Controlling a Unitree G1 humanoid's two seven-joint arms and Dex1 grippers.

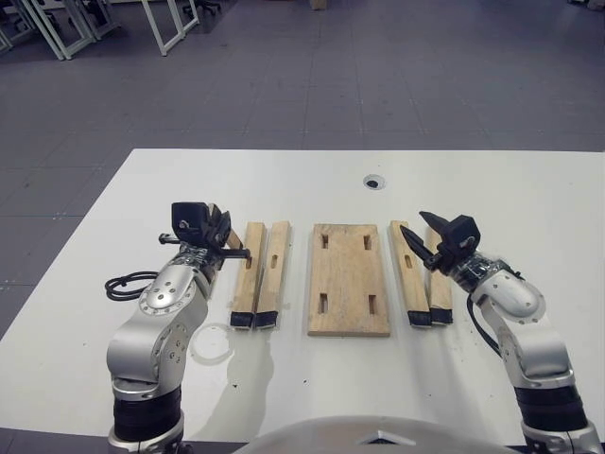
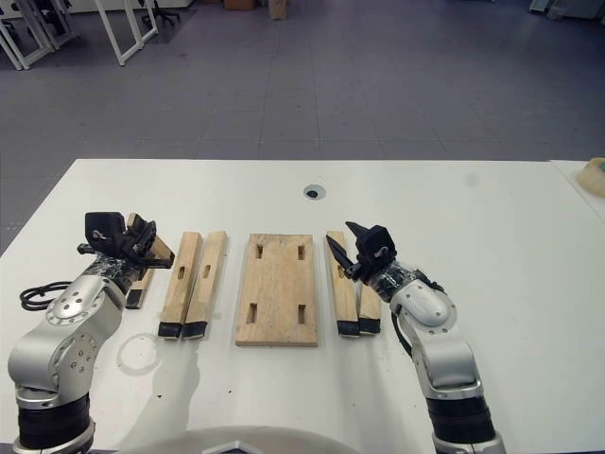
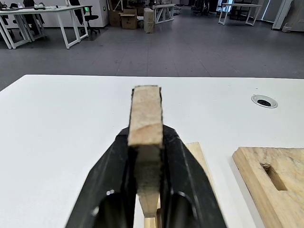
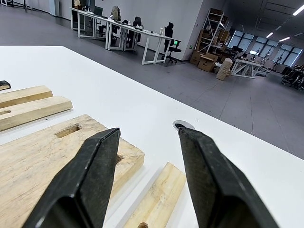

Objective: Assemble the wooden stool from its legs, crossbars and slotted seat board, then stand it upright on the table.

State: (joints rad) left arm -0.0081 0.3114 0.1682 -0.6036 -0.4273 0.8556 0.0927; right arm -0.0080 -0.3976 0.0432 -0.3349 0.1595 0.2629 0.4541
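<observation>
The slotted seat board (image 1: pixel 348 279) lies flat at the middle of the white table (image 1: pixel 529 199). Left of it, two wooden legs (image 1: pixel 248 274) (image 1: pixel 274 272) with black caps lie side by side. Two more wooden pieces (image 1: pixel 409 274) (image 1: pixel 439 288) lie along the board's right side. My left gripper (image 1: pixel 217 232) is at the far left, shut on a short wooden crossbar. My right gripper (image 1: pixel 423 230) hovers open just above the far ends of the right pair, its fingers (image 4: pixel 85 175) empty.
A round cable hole (image 1: pixel 375 182) sits in the table behind the board. A black cable (image 1: pixel 128 284) loops by my left arm. A faint ring mark (image 1: pixel 210 342) is near the front. White table frames (image 1: pixel 57 24) stand far back on the grey floor.
</observation>
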